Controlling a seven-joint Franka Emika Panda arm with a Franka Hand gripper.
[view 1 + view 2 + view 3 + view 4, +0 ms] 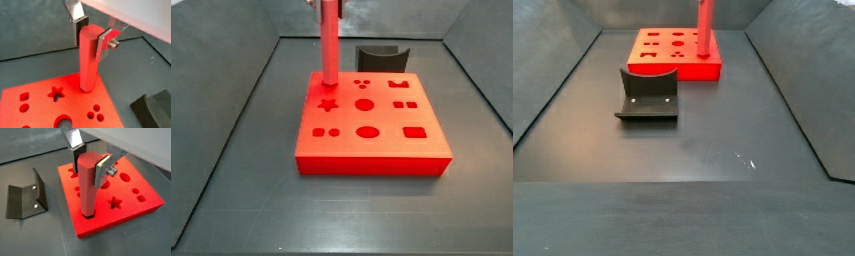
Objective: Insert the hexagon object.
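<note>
Nearly done, judging by the pictures: long, slim, smooth red hexagon object (88,185) standing upright over the wide flat red block with shaped holes (143,203), lower end already at a hole near the block's corner, seemingly just entered in a wrist view (87,89). Same reading from a side view, rod tip (329,76) meeting the block's top at its far-left corner. Depth of entry hard to judge; most of the rod's length clearly above the surface. Left to do, by that estimate: push down to full seating, then let go.

Gripper (92,159) above the block, at the rod's upper end, closed narrowly onto it: silver plate fingers with dark pads (81,27) pressed against opposite flats of the prism, only the rod's thickness between them. Nothing else touched by the gripper.

Dark L-shaped fixture (25,200) on the floor beside the block, apart from it. Same fixture, curved-top, just behind the red block in one side view.
</note>
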